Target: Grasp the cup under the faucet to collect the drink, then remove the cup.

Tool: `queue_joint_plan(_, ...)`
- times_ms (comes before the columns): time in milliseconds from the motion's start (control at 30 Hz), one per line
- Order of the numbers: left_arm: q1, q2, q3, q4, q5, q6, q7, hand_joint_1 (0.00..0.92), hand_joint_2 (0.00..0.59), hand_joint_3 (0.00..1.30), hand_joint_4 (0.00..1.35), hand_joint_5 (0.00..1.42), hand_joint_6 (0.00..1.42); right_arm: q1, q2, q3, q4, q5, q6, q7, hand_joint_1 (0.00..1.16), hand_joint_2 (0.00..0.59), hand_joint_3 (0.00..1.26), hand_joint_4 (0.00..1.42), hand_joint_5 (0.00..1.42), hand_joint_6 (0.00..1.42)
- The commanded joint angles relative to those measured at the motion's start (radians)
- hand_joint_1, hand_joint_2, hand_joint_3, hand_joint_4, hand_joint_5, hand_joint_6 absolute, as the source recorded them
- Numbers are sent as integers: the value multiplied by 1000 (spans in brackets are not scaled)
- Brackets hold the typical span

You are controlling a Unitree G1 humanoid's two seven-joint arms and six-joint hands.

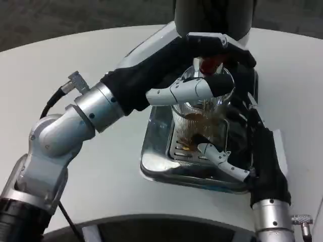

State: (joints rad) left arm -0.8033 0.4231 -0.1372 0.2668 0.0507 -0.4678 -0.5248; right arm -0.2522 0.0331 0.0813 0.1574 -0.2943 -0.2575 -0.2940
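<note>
A clear cup [198,122] with brown drink in its lower part stands on the silver drip tray [155,160], under the red-tipped faucet [208,64] of the dark dispenser [212,15]. My right hand [252,136] comes up from the lower right and reaches for the cup, one white finger [218,155] crossing its lower front. My left hand [204,55] reaches in from the left over the faucet. Its black fingers lie on the faucet's handle [222,43], and a white finger [192,91] stretches across the cup's rim. The cup's right side is hidden by my right hand.
The white round table [101,166] stretches left of the tray. My left forearm [86,113] crosses it at an angle, with a black cable at its elbow. The table's front edge runs close below the tray.
</note>
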Motion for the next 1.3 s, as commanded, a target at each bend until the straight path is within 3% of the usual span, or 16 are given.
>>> queue_joint_plan(33, 49, 20, -21, 19, 38, 5, -24, 0, 65, 487, 342, 392, 227, -29, 1, -8, 28, 10, -37, -12, 887, 164, 103, 139, 210, 216)
queue_joint_plan(1300, 37, 28, -17, 46, 46, -3, -7, 0, 65, 505, 342, 392, 227, -199, 0, -3, 299, 10, -116, -52, 859, 168, 84, 116, 174, 195)
